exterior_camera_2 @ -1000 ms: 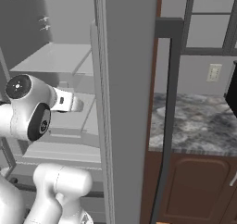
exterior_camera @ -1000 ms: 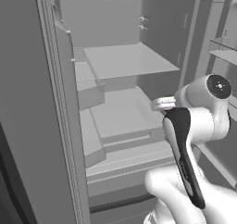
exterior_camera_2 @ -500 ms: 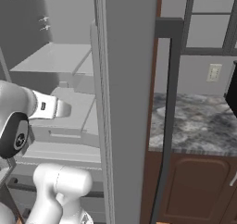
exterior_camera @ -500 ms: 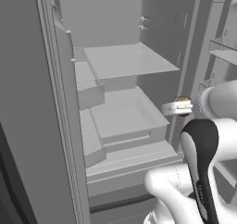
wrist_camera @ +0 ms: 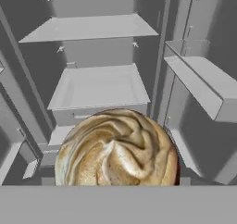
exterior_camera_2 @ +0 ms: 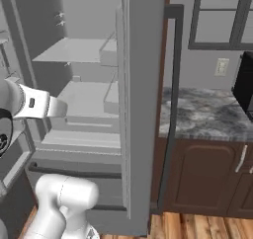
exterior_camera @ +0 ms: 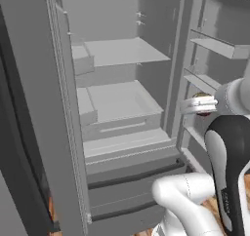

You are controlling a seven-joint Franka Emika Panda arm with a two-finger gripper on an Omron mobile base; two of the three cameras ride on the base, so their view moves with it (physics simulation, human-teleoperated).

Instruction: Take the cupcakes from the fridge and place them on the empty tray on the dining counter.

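A tan-frosted cupcake [wrist_camera: 118,146] sits right in front of the hand camera, held between the fingers, which it hides. From the left base view my gripper [exterior_camera: 197,105] hangs outside the open fridge [exterior_camera: 117,52], level with its right door shelves. The cupcake [exterior_camera: 201,96] shows there as a tan top over a dark wrapper. In the right base view my gripper [exterior_camera_2: 58,107] points toward the fridge [exterior_camera_2: 81,50] interior. The pale grey fridge shelves [wrist_camera: 92,28] hold nothing. The tray and the dining counter are out of view.
The right fridge door stands open, its door shelves [exterior_camera: 215,45] close beside my hand. The right door panel [exterior_camera_2: 143,109] stands between the fridge and a marbled wall counter [exterior_camera_2: 207,114] over dark cabinets [exterior_camera_2: 202,179]. The bottom drawers [exterior_camera: 132,176] are shut.
My gripper has drawn back to the right, out of the fridge interior toward the door shelves, carrying the cupcake. The forearm has shifted further right in the left base view.
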